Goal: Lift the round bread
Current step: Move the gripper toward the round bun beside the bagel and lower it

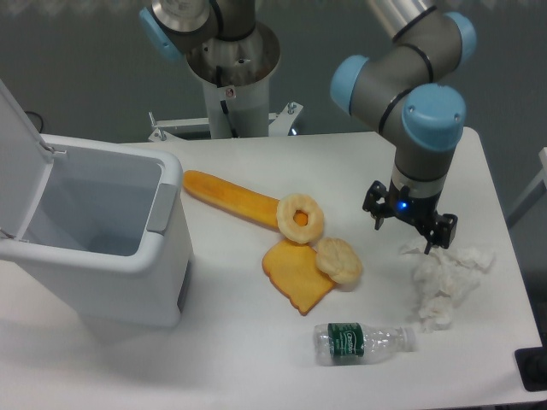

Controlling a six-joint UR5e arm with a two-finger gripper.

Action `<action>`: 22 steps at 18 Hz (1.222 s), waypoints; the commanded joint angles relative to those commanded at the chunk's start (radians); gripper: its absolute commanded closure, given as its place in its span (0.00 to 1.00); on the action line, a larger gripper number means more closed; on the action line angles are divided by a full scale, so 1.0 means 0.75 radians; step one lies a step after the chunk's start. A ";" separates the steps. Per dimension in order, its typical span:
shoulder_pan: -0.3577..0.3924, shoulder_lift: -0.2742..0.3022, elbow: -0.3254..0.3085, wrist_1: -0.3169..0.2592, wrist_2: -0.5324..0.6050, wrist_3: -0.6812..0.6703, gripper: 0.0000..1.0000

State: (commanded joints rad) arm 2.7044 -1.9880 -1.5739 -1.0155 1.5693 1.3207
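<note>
Bread overlapping toast edge

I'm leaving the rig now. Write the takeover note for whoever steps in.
Gripper: open, empty, hovering over the table right of the food, beside the crumpled tissue.
Round bread: on the table, overlapping the right edge of the toast slice, just below the bagel.
Done: nothing grasped yet.
Left: move left to the bun, descend, close, lift.

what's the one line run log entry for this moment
phase: approach | gripper: open, empty, above table right of food | target: round bread untouched, resting on toast slice | near gripper: crumpled tissue
</note>
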 joint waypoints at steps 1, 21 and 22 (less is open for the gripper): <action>-0.002 -0.006 0.000 -0.002 0.000 -0.004 0.00; -0.061 -0.057 -0.166 0.043 -0.039 -0.343 0.00; -0.067 -0.059 -0.168 0.043 -0.039 -0.360 0.00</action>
State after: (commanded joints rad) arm 2.6538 -2.0325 -1.6996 -0.9833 1.5401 1.0509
